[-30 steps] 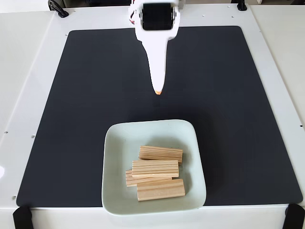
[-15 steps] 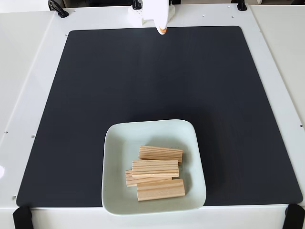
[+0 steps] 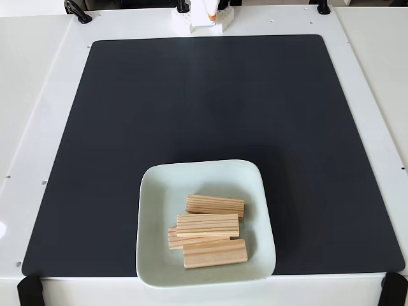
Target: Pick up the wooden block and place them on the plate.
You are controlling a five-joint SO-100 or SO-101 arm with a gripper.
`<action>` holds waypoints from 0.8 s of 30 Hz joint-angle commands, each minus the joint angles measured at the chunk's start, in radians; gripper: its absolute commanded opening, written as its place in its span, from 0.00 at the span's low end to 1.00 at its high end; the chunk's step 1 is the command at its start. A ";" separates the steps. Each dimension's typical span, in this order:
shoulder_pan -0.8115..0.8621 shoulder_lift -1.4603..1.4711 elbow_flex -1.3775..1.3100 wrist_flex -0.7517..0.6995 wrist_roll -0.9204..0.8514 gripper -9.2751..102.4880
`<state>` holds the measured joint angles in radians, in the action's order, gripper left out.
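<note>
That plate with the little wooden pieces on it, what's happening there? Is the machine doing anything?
Nothing is being handled right now. Four wooden blocks lie piled together in the pale square plate, which sits near the front edge of a black mat. One block rests partly on top of another. The robot arm is pulled back to the far edge of the table, and just a small part of it shows; its gripper is empty, but whether it is open or shut cannot be told. The sorting looks finished.

The wooden blocks (image 3: 210, 226) are pale raw wood with lengthwise grooves, matt. The plate (image 3: 156, 191) looks like smooth glazed ceramic, faintly glossy. The black mat (image 3: 191, 102) is matt, perhaps rubber; the white table (image 3: 38, 95) is smooth.
</note>
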<state>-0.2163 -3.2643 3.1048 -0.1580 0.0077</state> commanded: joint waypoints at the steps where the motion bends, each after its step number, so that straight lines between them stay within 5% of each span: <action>1: 0.011 -0.061 0.054 0.006 -0.005 0.09; 8: 0.014 -0.107 0.066 -0.258 -0.005 0.09; 24: 0.037 -0.110 0.066 -0.611 0.011 0.08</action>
<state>-0.1948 -3.3625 3.1631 -0.7317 0.0077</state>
